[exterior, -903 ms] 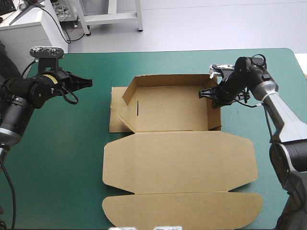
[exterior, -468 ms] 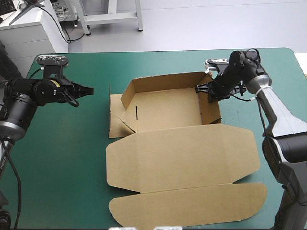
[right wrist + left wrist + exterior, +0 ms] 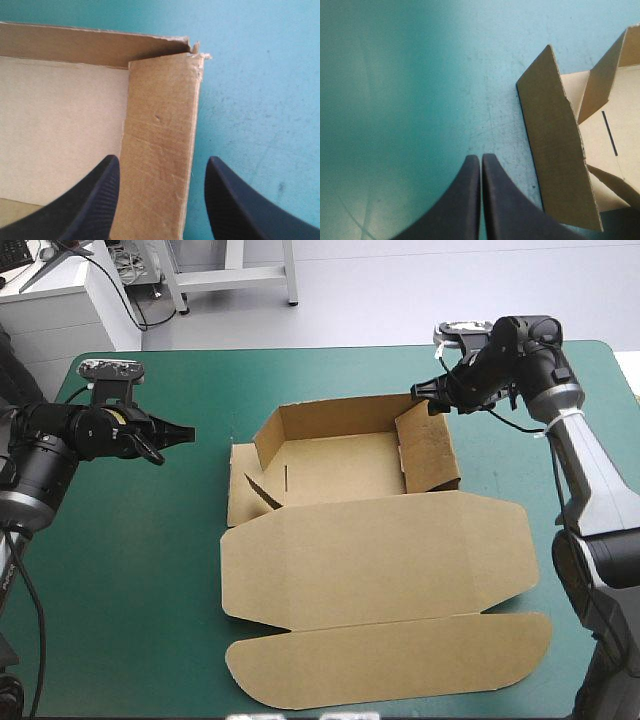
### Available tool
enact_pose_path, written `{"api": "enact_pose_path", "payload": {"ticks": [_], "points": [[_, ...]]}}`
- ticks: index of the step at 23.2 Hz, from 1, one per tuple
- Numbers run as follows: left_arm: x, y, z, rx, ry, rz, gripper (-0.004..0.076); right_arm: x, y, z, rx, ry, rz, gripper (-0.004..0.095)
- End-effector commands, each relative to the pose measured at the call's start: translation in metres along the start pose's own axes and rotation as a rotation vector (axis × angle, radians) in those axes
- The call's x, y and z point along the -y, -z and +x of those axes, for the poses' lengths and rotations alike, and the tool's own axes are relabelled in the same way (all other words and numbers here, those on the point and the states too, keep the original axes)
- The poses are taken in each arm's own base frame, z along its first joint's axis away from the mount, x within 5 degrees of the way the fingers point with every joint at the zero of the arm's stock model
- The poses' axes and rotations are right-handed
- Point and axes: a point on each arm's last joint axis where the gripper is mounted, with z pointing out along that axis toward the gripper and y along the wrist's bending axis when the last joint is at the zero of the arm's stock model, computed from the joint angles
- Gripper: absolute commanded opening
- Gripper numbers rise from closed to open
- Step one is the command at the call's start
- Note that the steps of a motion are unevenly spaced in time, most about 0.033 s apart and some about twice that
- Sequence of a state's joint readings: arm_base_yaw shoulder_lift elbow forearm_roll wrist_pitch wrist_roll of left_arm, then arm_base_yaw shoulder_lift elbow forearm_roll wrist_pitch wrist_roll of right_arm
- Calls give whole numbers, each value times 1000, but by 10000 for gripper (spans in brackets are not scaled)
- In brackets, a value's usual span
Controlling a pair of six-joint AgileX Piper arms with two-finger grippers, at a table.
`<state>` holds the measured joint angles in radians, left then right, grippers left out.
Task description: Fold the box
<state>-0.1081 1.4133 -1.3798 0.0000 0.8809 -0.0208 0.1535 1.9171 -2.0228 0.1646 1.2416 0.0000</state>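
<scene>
The brown box [image 3: 370, 540] lies near the middle of the worktop [image 3: 150, 570], as an open tray with its lid [image 3: 380, 555] flat on the near side. The rounded tuck flap [image 3: 390, 665] lies flat beyond the lid, close to the near edge of the worktop. The board is plain brown.

The right end effector [image 3: 420, 390] is half open at the far right corner of the tray. In its wrist view the right end effector [image 3: 162, 159] has its 2 black fingers [image 3: 90, 200] well apart, and the top edge of the raised right wall [image 3: 160, 150] runs between them and ahead to the corner. There it meets the far wall [image 3: 90, 47], which also stands up. Whether either finger touches the board cannot be told. The tray floor [image 3: 55, 125] is beside 1 finger and the teal-green cover [image 3: 260, 90] beside the other.

The left end effector [image 3: 188, 430] is shut on nothing and hangs over bare cover, apart from the left side of the box and pointing toward it. In its wrist view the left end effector [image 3: 481, 157] shows its fingers [image 3: 465, 200] meeting in 1 pointed arch. Just beside it and ahead stands the left flap [image 3: 560, 145], tilted up off the cover and not yet upright. Past the flap, a thin dark slot [image 3: 609, 132] is cut in the tray floor.

A small yellow label [image 3: 113, 412] sits on the left arm behind its end effector, and it is too small to read.
</scene>
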Motion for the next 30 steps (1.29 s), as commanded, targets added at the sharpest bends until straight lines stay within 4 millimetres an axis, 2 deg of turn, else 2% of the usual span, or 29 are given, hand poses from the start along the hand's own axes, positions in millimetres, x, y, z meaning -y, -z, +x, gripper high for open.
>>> {"api": "enact_pose_path", "payload": {"ticks": [1, 5, 7, 10, 12, 14, 15, 16, 17, 18, 19, 20, 21, 22, 23, 24, 27, 30], "points": [[-4, 17, -9, 93, 28, 6, -3, -9, 73, 1, 162, 33, -2, 488], [-24, 18, -8, 87, 135, 7, -3, -12, 105, 11, 217, 47, 21, 488], [-34, 19, -7, 85, 182, 30, -3, -10, 114, 17, 224, 53, 45, 488], [-42, 21, -6, 84, 224, 93, -3, -7, 114, 20, 216, 59, 78, 486], [-43, 22, -6, 88, 223, 122, -3, -7, 107, 18, 211, 55, 76, 486], [-42, 22, -6, 84, 222, 133, -3, -6, 96, 15, 187, 42, 66, 486], [-42, 22, -6, 78, 219, 135, -3, -4, 80, 13, 145, 36, 59, 486], [-42, 22, -5, 77, 221, 137, -5, -3, 73, 12, 129, 34, 59, 486], [-42, 22, -5, 68, 218, 138, -6, 0, 55, 9, 90, 29, 61, 486], [-42, 22, -4, 65, 216, 137, -6, 0, 47, 8, 73, 24, 52, 486], [-42, 22, -4, 66, 211, 137, -6, 2, 26, 6, 31, 14, 38, 486], [-42, 22, -4, 66, 211, 137, -6, 3, 15, 6, 8, 10, 37, 486], [-42, 22, -4, 66, 211, 137, -6, 6, -6, 5, -36, 2, 35, 486], [-42, 22, -4, 66, 211, 137, -6, 7, -14, 5, -53, -1, 33, 486], [-42, 22, -4, 66, 211, 137, -6, 9, -33, 6, -93, -13, 19, 487], [-42, 22, -4, 66, 211, 137, -6, 7, -43, 7, -114, -31, -16, 486], [-42, 22, -4, 62, 208, 138, -6, 5, -65, 9, -158, -60, -81, 486], [-41, 22, -3, 53, 182, 142, -8, 9, -69, 9, -165, -41, -40, 485]]}}
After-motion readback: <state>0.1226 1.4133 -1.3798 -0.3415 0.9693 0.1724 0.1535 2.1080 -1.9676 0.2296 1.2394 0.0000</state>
